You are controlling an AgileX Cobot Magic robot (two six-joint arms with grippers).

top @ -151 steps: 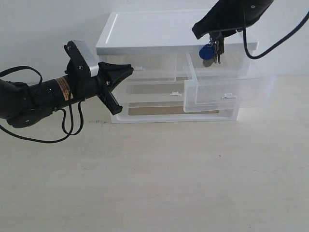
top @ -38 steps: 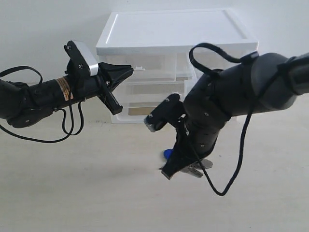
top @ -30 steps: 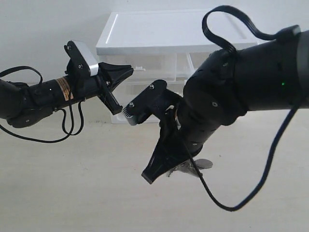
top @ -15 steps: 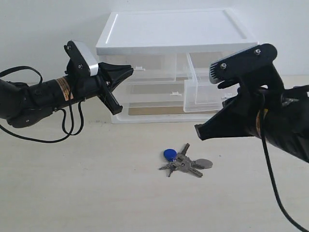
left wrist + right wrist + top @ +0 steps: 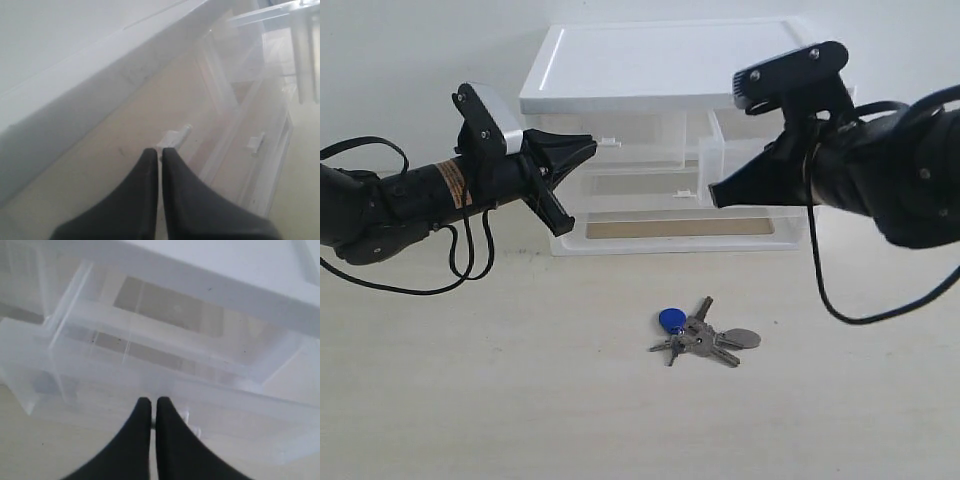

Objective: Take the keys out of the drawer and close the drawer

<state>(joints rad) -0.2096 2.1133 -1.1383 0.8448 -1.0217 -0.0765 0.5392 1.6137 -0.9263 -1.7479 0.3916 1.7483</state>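
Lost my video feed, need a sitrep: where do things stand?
Left gripper, right gripper: jaws shut, empty. Keys out, on the table. Drawer open, right gripper at its front, nothing between.

Plain white wall (image 5: 420, 40) right behind the white drawer unit (image 5: 670, 60). Pale beige, wood-grain-ish tabletop (image 5: 470, 400) under the unit and spreading out in front of it. Soft, even light.

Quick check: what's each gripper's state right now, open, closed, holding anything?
Left gripper: closed, holding nothing.
Right gripper: closed, holding nothing; the keys lie loose on the table.
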